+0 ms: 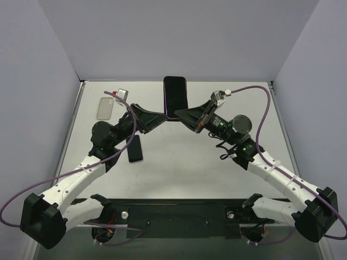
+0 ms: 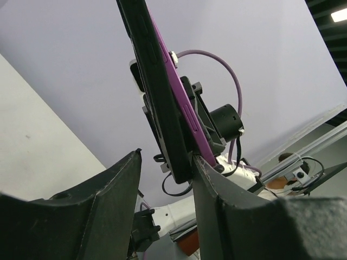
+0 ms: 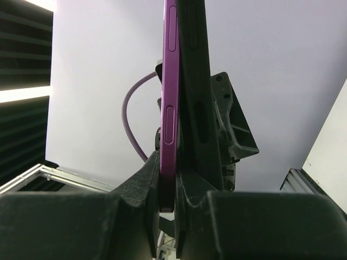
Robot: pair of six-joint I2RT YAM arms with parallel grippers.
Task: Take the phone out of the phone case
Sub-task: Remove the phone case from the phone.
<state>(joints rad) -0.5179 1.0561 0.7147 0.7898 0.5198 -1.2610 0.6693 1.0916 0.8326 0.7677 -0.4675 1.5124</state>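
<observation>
A purple phone (image 1: 175, 97) stands upright above mid-table, screen toward the top camera. My right gripper (image 1: 181, 114) is shut on its lower end; in the right wrist view both fingers clamp the purple edge (image 3: 170, 108) at my right gripper (image 3: 168, 181). The black case (image 3: 196, 97) lies just outside the right finger, parted from the phone at the bottom. My left gripper (image 1: 162, 116) is open at the same end. In the left wrist view the case (image 2: 160, 103) rests against one finger (image 2: 217, 206) of my left gripper (image 2: 167, 162), with the phone (image 2: 185, 111) behind it.
A clear case (image 1: 105, 108) lies at the back left of the table (image 1: 179, 168). A dark phone-like slab (image 1: 135, 148) lies under the left arm. Purple cables loop off both arms.
</observation>
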